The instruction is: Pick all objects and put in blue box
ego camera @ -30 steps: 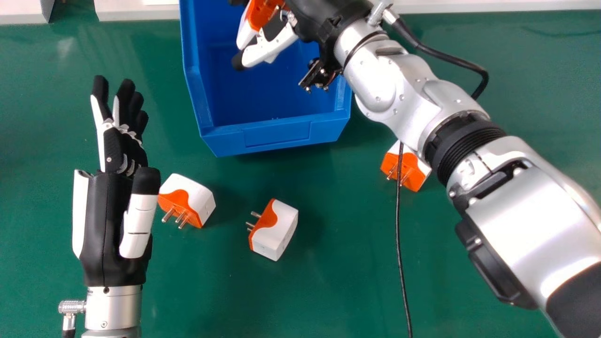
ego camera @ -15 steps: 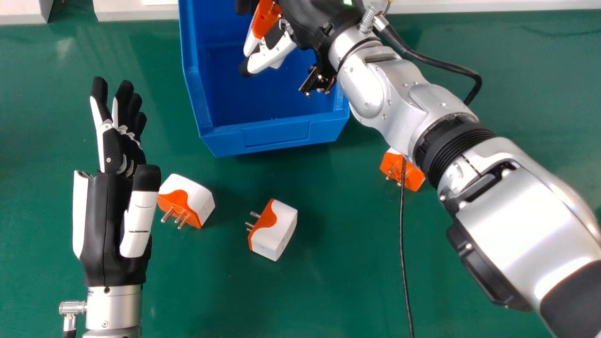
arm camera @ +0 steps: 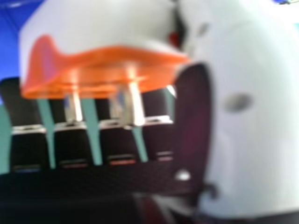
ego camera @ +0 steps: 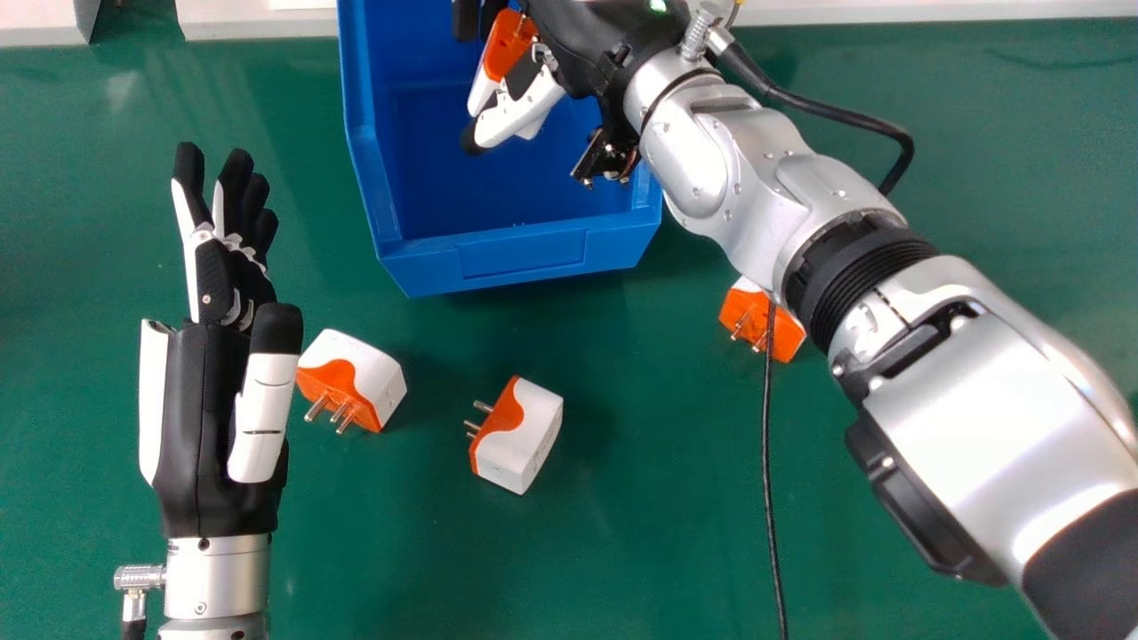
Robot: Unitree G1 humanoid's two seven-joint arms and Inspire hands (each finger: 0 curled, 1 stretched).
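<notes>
Green worktop lies under everything, with its far edge behind the work. Over its right side slants the silver right arm. By the far edge stands the blue box, open upward. Off towards the left edge, the left hand is idle, its fingers straight. The right hand, over the box, has thumb and fingers closed round the held plug. Lower it well inside the walls, I'd say, then spread thumb and fingers together, so the bare pins don't hook a finger and the plug doesn't bounce. Three more wait outside: the left plug just beside the left thumb, the middle plug nearer the front, and the right plug, partly hidden by the arm. Thinnest of all, a black cable crosses that last one and could snag a later grasp.
</notes>
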